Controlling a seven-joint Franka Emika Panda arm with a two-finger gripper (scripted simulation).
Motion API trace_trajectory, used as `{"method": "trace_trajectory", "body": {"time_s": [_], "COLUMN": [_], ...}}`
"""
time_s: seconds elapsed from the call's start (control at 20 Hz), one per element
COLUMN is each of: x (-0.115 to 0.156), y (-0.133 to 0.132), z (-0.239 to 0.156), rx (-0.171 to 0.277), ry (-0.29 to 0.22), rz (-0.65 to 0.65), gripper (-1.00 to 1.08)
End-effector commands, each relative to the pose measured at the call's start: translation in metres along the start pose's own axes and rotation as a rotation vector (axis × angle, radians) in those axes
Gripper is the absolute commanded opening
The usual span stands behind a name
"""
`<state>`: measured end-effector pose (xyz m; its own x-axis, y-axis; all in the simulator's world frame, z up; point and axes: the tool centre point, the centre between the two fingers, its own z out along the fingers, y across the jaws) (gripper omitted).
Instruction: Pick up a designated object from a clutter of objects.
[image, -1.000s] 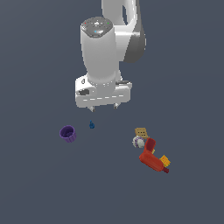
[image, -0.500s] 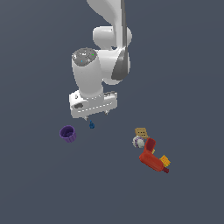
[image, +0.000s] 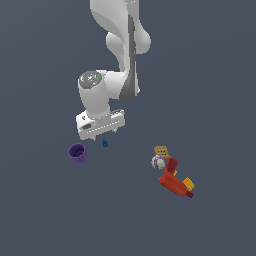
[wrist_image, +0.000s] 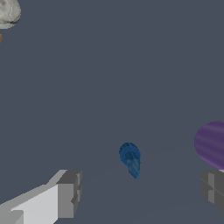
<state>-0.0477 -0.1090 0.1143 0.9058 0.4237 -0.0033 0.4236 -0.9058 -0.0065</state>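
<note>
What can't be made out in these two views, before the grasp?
- Purple cup, wrist view: cut off by the frame edge, only part shows.
- Whitish ball, wrist view: clipped at the corner.
- Gripper, exterior view: fingertips too small to judge their gap to the blue item.
- Blue item: shape too small in the exterior view.
- Yellow-orange piece, exterior view: partly behind the red object.
</note>
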Motion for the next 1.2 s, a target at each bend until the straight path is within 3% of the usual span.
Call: {"method": "trace_trajectory", "body": {"time_s": [0.0,0.7,1.15], "x": [-0.007,-0.018,-0.019], "y": [0.003,0.006,0.006], "z": [0.009,0.026,0.063], "rx": [-0.003,-0.006,-0.007], "ry": [0.002,0.002,0.003], "rz": [-0.022,-0.051,-0.053], "gripper": [1.00,1.00,1.00]}}
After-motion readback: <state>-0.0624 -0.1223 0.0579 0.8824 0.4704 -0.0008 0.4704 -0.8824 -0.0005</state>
